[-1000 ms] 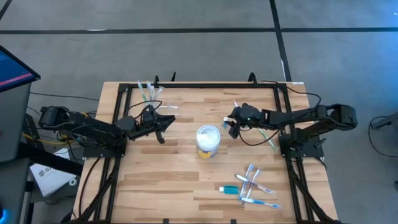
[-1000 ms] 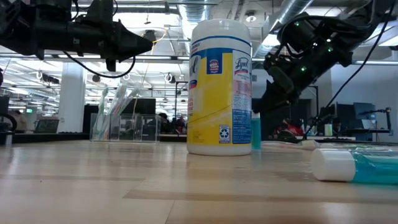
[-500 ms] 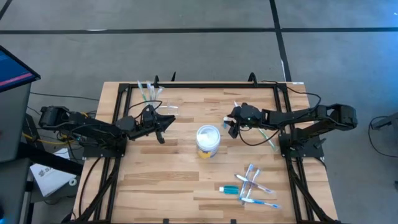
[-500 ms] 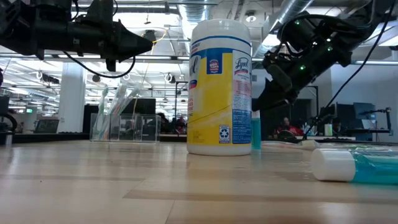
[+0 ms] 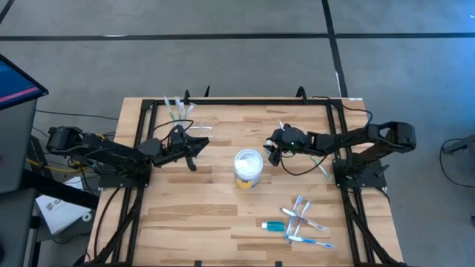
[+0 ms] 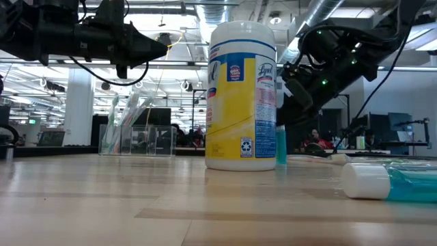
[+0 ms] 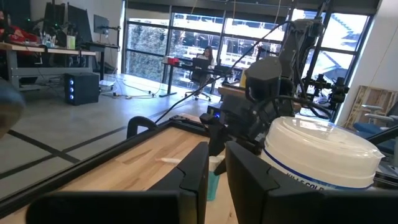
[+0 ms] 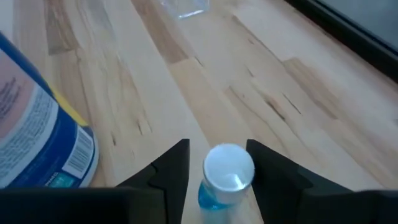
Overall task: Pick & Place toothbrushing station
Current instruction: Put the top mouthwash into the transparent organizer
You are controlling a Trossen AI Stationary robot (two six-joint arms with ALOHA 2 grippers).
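Your right gripper [image 8: 217,163] hovers with fingers apart around a white-capped blue bottle [image 8: 225,174] beside the wipes tub [image 5: 248,167], so next close; the left gripper [image 5: 194,150], fingers nearly together, waits near the toothbrush stand [image 5: 180,111] at the far-left corner.

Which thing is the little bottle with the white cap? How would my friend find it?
Start at the tall white-lidded, yellow-banded wipes tub in the middle of the wooden table. Just to its right, the right gripper hangs over a small blue upright bottle with a round white cap, between its open jaws. Unlike the toothpaste tube lying near the front, it stands upright.
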